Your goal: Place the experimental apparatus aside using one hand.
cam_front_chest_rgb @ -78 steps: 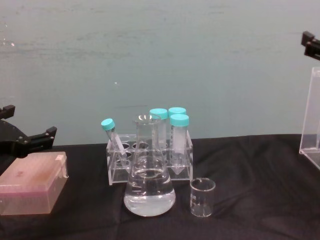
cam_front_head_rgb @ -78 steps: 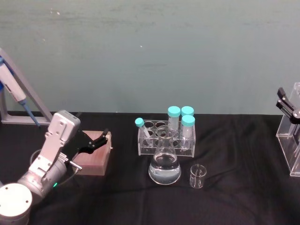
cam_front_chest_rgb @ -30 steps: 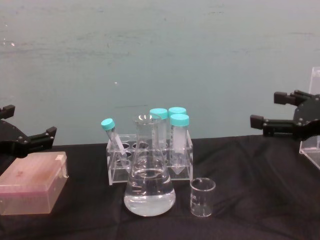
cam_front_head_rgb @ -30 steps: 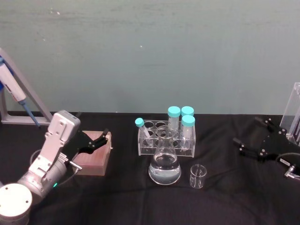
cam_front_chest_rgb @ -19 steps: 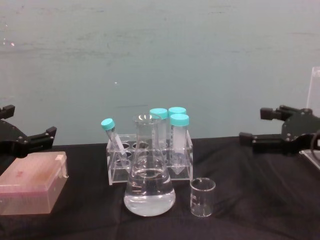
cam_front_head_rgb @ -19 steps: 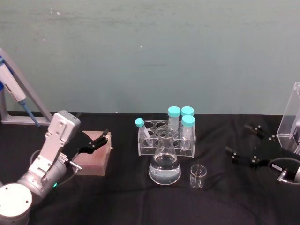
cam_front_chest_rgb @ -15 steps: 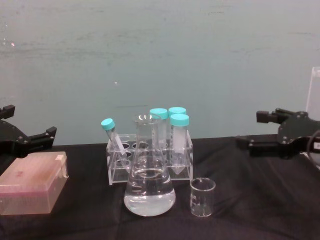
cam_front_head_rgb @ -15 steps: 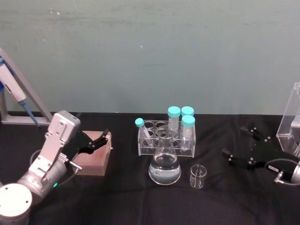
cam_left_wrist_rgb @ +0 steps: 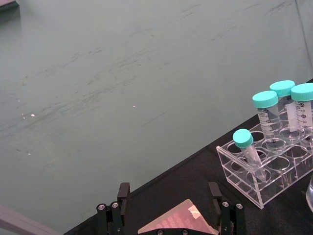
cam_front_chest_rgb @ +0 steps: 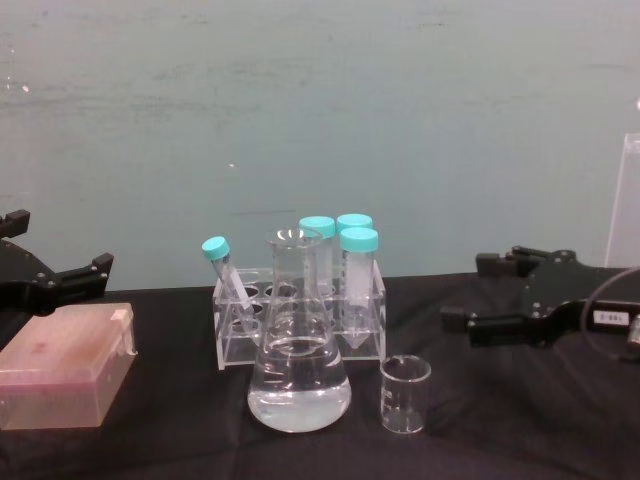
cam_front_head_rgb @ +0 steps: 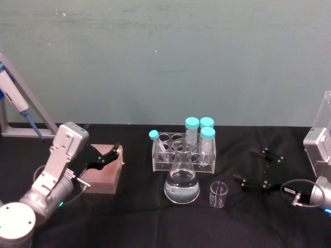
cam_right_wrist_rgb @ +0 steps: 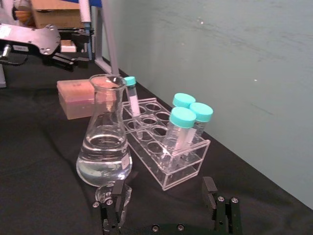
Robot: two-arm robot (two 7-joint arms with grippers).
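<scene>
A conical glass flask (cam_front_head_rgb: 181, 178) (cam_front_chest_rgb: 298, 360) holding clear liquid stands mid-table. To its right sits a small glass beaker (cam_front_head_rgb: 218, 194) (cam_front_chest_rgb: 405, 395). My right gripper (cam_front_head_rgb: 244, 165) (cam_front_chest_rgb: 462, 292) is open and hovers low, just right of the beaker without touching it. In the right wrist view the beaker (cam_right_wrist_rgb: 115, 193) lies close to one of the fingers (cam_right_wrist_rgb: 110, 213), with the flask (cam_right_wrist_rgb: 105, 142) beyond. A tall clear acrylic stand (cam_front_head_rgb: 323, 144) (cam_front_chest_rgb: 625, 230) is at the table's right edge. My left gripper (cam_front_head_rgb: 111, 152) (cam_left_wrist_rgb: 168, 200) stays open over a pink box at the left.
A clear rack (cam_front_head_rgb: 183, 150) (cam_front_chest_rgb: 300, 310) with teal-capped tubes stands right behind the flask. The pink box (cam_front_head_rgb: 106, 170) (cam_front_chest_rgb: 65, 365) lies at the left. A blue pipette on a grey stand (cam_front_head_rgb: 20, 108) leans at the far left. A black cloth covers the table.
My right gripper has come down from beside the acrylic stand and moved left toward the beaker, staying open. The left arm, flask, beaker and rack have not moved.
</scene>
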